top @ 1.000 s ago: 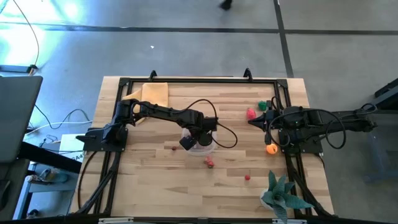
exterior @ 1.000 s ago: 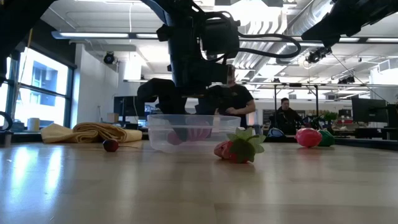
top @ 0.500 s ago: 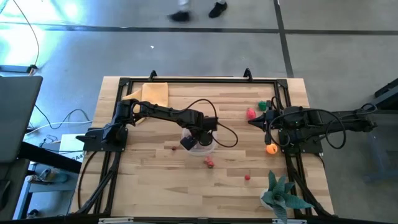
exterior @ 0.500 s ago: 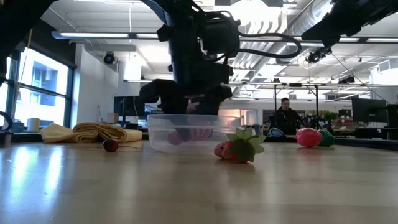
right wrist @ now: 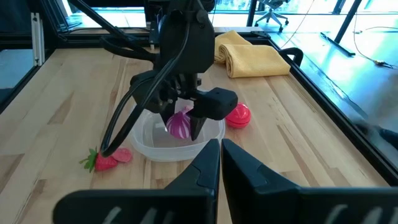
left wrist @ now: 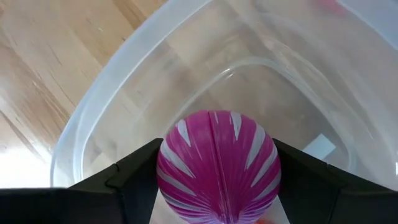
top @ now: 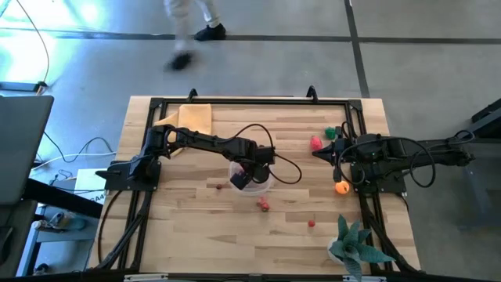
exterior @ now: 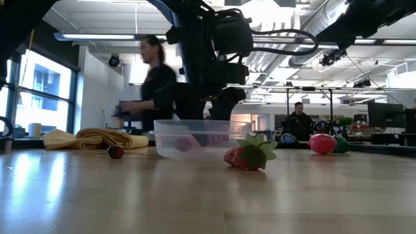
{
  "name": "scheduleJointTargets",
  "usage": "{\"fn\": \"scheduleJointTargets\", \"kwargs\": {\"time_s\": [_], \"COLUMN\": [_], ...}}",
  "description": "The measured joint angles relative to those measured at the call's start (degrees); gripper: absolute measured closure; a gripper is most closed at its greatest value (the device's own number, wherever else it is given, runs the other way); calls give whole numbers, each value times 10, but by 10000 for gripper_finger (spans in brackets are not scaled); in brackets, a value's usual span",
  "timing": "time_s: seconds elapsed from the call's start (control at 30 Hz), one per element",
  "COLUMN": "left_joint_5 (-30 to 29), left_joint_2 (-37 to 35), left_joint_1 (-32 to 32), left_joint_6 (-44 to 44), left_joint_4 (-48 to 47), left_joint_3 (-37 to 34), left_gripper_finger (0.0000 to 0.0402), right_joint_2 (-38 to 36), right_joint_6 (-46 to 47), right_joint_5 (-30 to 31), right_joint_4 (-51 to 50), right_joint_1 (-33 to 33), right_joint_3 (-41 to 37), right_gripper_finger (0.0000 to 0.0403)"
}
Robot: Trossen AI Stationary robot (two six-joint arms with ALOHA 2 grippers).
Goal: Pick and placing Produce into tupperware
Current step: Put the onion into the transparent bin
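Left hand [right wrist: 183, 124] gripped purple-striped onion [left wrist: 217, 167] over tupperware [left wrist: 112, 99] | right hand [right wrist: 220, 163] closed, empty, parked at table [top: 196, 227] edge

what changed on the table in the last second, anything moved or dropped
Little changed. The left gripper shifted slightly over the tupperware, still shut on the purple striped produce, which is not yet released. A person has walked into view behind the table. The right gripper, parked at the right edge, the strawberry, the yellow cloth and the other loose produce stayed put.

Left end effector [top: 242, 179] clamped, right [right wrist: 220, 163] closed.
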Motion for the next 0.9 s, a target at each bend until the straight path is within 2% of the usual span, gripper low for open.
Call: {"fn": "scheduleJointTargets", "kwargs": {"time_s": [0.9], "left_joint_5": [-6], "left_joint_2": [0], "left_joint_1": [0], "left_joint_6": [-24], "left_joint_4": [0], "left_joint_3": [0], "left_gripper_finger": [139], "right_joint_2": [0], "right_joint_6": [0], "right_joint_5": [0], "right_joint_4": [0], "right_joint_1": [0], "right_joint_3": [0], "right_gripper_finger": [394]}}
